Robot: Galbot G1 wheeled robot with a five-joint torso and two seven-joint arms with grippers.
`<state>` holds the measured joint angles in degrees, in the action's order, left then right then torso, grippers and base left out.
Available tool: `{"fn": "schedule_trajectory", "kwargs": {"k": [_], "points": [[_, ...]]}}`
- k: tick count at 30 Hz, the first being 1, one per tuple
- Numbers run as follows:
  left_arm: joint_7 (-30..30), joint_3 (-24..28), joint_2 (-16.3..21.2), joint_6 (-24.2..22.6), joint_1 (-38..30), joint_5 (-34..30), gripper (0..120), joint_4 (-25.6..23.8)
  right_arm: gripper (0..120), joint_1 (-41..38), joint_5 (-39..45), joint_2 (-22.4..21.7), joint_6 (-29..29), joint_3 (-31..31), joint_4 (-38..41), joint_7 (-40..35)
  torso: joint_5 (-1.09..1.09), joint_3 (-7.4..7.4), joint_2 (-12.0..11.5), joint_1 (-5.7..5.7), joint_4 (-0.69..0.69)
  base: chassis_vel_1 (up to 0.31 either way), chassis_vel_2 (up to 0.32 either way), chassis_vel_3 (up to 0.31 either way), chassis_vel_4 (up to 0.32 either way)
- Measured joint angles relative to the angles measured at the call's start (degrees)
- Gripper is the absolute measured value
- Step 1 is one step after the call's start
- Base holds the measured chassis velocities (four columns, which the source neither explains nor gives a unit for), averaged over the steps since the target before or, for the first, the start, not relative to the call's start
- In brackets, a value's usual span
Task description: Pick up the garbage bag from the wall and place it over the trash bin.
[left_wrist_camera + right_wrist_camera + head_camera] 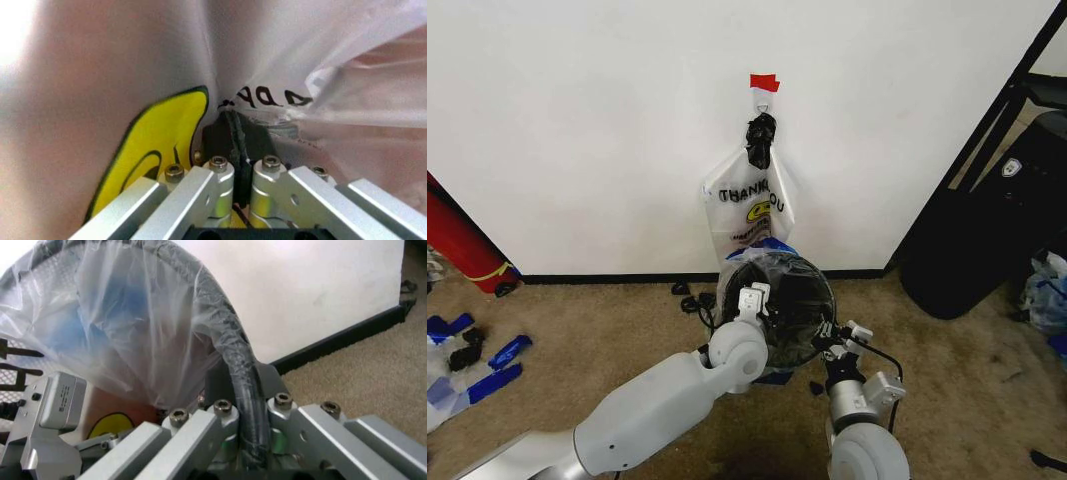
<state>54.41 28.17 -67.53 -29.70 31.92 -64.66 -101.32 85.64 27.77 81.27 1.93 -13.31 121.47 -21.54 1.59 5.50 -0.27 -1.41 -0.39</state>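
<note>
The garbage bag (779, 268), see-through with blue patches, is draped over the mouth of the black wire-mesh trash bin (827, 292), which stands on the carpet against the white wall (587, 130). My left gripper (751, 294) is down inside the bin's mouth, shut on the bag's film beside its yellow smiley (160, 135). At the bin's right rim, my right gripper (833, 336) is shut with the plastic-covered rim (230, 340) clamped between its fingers. In the right wrist view the bag (127, 325) sags into the bin.
A clear "THANK YOU" bag (747, 205) hangs from a hook under red tape (764, 82). A big red cylinder (462, 250) leans at the left. Blue scraps (497, 362) litter the floor. Black equipment (987, 235) stands at the right, and black cables (692, 300) lie by the baseboard.
</note>
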Motion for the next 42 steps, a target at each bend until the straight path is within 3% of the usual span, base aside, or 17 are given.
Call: {"fn": "schedule_trajectory", "kwargs": {"k": [9,22,30,42], "points": [[-3.01,0.59,-1.83,2.72,-0.66,-1.05,0,0.86,0,-0.69,1.46,0.16,0.25,0.59,-0.99,-0.15,0.0,0.0,0.0,0.0,-0.01,0.0,0.0,0.0,0.0],[-3.33,1.07,-3.26,3.13,-1.37,-1.13,0,5.13,0,0.18,1.92,0.5,0.6,1.29,-0.31,-0.07,0.0,0.0,0.0,0.0,0.0,0.0,0.0,0.0,0.0],[-5.18,0.85,-3.76,5.62,-1.08,-1.32,0,4.81,0,0.47,2.33,0.74,0.47,1.45,-0.79,0.19,0.0,0.0,0.0,0.0,0.0,0.0,0.0,0.0,0.0],[-3.44,0.86,-2.91,1.88,-0.54,1.09,0,6.99,0,0.41,3.26,0.9,0.94,1.9,-0.38,-0.17,0.0,0.0,0.0,0.0,0.0,0.0,0.0,0.0,0.0]]}}
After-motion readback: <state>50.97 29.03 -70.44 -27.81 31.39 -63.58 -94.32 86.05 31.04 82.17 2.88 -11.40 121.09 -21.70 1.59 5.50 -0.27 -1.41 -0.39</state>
